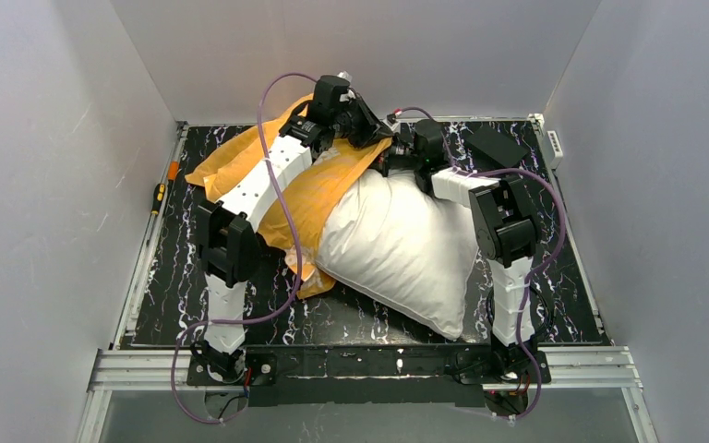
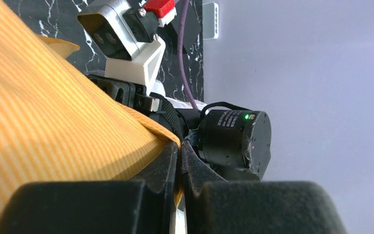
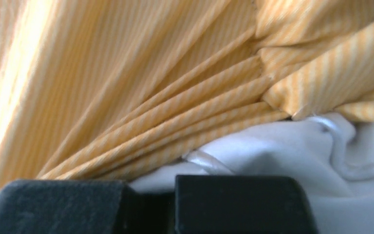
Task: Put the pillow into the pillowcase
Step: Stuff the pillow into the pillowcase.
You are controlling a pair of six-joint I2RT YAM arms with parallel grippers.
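Pillow [image 1: 397,245] lies on the bench [image 1: 351,318], its left end inside the pillowcase [image 1: 318,194]. Left gripper [image 2: 179,151]: jaws clamped on the orange edge. Right gripper [image 3: 151,195]: buried at the far corner, grip apparently indiscernible. Risks: the edge slipping free, or fabric bunching ahead of the corner. Far wall [image 1: 378,55] stands close behind; open bench lies nearward.

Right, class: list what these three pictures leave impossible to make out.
Top view: the far corner of the pillow, hidden under the right arm and the pillowcase.
Top view: part of the pillowcase, covered by the left arm.
Right wrist view: whether the right hand grips anything; the bottom edge cuts its fingers off.
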